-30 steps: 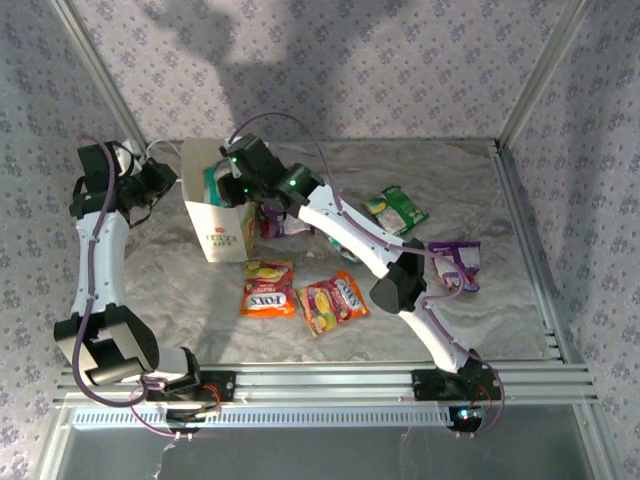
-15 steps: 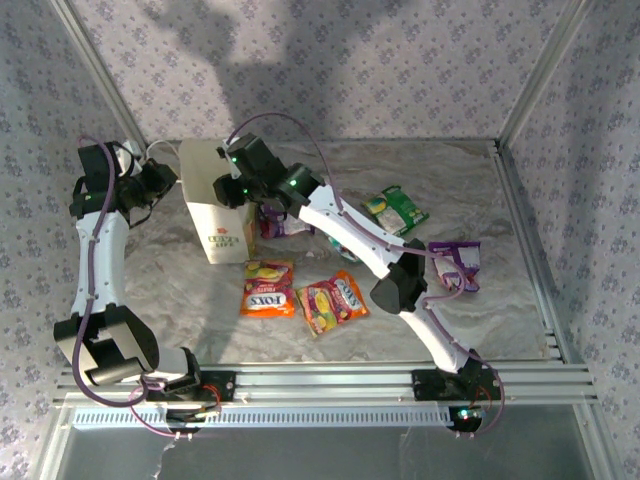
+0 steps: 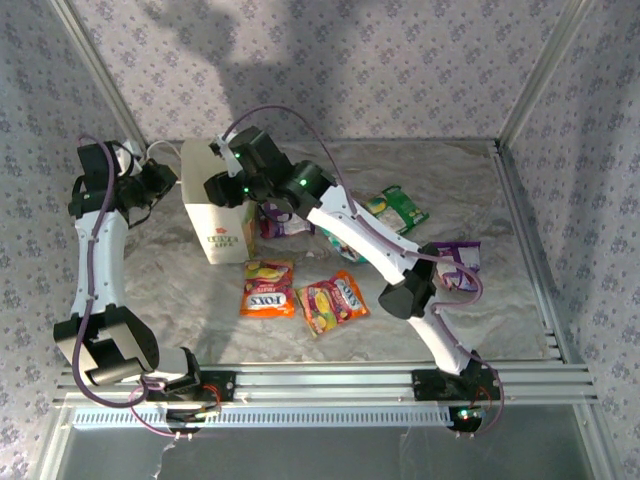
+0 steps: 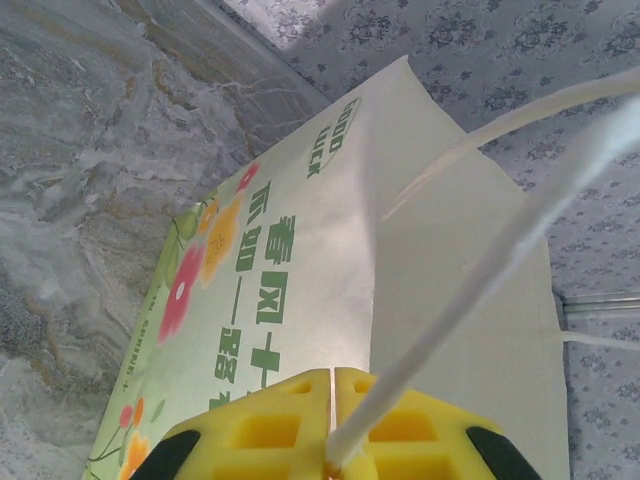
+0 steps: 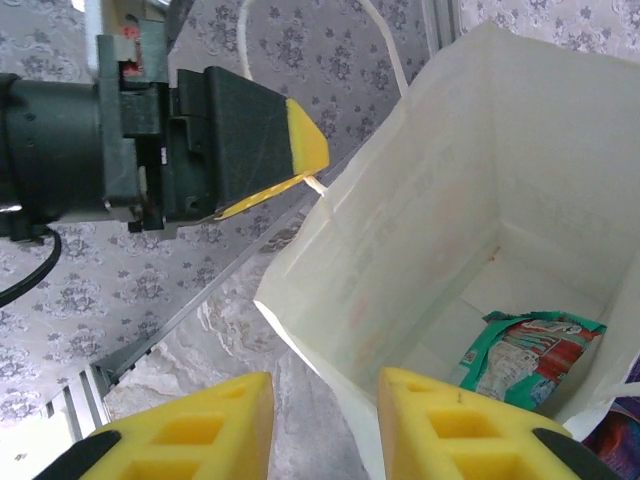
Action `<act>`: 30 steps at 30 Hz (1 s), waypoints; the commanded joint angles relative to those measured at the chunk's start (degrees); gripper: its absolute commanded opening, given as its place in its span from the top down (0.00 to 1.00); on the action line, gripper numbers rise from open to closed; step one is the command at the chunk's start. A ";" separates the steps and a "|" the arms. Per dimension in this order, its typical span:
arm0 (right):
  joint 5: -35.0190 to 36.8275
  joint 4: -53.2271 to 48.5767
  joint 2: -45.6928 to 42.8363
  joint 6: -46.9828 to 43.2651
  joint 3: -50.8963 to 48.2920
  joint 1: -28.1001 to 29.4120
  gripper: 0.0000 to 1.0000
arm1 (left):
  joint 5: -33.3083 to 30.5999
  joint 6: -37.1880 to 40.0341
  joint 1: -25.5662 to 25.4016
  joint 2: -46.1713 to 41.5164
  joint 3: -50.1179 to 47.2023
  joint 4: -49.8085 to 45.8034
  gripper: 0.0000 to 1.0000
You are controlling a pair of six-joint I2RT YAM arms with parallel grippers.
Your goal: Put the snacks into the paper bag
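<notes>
Right gripper [image 5: 325, 405], parted and grasping nothing, is held over paper bag [image 5: 420, 200]; left gripper [image 4: 333, 388] is clenched on cord handle [image 4: 500, 260].

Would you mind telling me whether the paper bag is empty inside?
No, the right wrist view looks down into the paper bag, and a teal packet lies at its bottom.

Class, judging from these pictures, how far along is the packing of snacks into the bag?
Done: one teal packet lies inside the bag. In hand: the left pincer is shut on the handle; the right pincer is open and empty over the bag's mouth. Left: two FOX'S packets, a green packet, two purple packets and a teal packet.
</notes>
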 commanded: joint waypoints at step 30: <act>18.93 3.19 -35.73 -5.73 -47.45 -6.10 0.46 | 0.41 3.98 0.49 -0.63 3.48 -2.96 0.84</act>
